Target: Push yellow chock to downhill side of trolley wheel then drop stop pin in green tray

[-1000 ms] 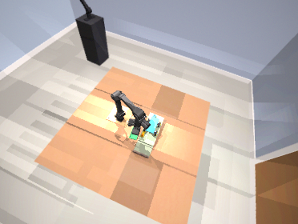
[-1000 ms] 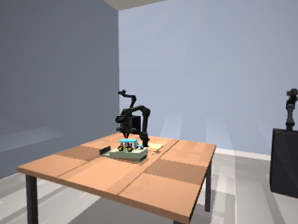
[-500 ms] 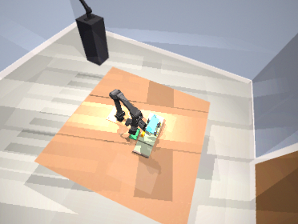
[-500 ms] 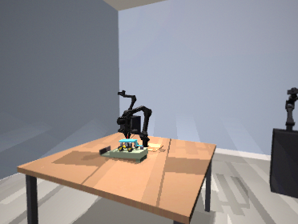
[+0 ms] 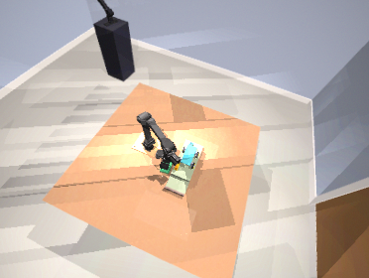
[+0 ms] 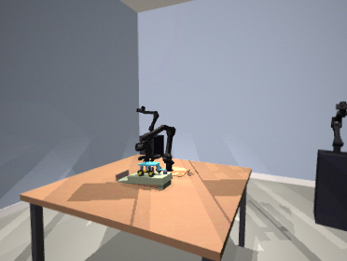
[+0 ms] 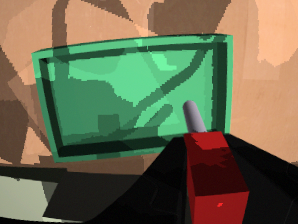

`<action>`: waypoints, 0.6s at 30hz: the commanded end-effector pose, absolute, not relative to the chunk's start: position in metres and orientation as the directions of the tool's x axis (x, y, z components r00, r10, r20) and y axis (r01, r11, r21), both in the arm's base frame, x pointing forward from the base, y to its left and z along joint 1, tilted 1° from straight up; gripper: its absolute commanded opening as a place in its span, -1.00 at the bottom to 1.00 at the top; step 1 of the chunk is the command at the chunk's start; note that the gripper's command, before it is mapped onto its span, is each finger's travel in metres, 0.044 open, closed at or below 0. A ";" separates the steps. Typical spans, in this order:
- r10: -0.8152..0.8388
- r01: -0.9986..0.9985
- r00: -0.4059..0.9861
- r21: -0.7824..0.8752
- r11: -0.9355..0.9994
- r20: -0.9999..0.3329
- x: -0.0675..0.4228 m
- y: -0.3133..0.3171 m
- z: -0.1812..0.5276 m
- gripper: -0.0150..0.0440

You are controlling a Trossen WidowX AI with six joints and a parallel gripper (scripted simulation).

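Note:
My gripper (image 7: 201,145) (image 5: 165,164) is shut on the stop pin's red head (image 7: 214,179). The pin's grey shaft (image 7: 193,117) points out over the green tray (image 7: 133,46), which lies on the table right below. The pin is clear of the trolley. The trolley (image 5: 189,152) (image 6: 151,167), with its cyan top, stands on the pale ramp (image 5: 178,185) (image 6: 150,181) just beside the gripper. The chock is small but can be made out in the top view, on the ramp beside the trolley.
The ramp's pale edge (image 7: 20,196) shows at the lower left of the wrist view. A black camera stand (image 5: 115,47) (image 6: 332,186) stands on the floor off the table. The arm's base (image 5: 148,145) sits behind the ramp.

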State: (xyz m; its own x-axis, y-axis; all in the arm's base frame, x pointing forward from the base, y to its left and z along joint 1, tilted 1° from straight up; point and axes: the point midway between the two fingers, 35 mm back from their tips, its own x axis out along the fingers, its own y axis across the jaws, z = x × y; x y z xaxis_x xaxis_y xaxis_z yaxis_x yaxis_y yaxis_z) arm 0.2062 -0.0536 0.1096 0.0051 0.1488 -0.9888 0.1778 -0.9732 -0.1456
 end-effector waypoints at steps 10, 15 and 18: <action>0.158 0.175 0.003 -0.155 -0.972 -0.987 0.203 -0.040 0.085 -0.40; 0.158 0.175 0.003 -0.155 -0.972 -0.987 0.204 -0.042 0.085 0.04; 0.158 0.175 0.003 -0.155 -0.972 -0.987 0.204 -0.045 0.085 0.15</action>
State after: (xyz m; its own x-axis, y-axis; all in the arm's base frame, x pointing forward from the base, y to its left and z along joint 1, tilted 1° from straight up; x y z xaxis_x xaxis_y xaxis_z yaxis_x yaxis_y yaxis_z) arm 0.2035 -0.0431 0.0857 0.0021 0.1539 -0.9881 0.1728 -0.9733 -0.1513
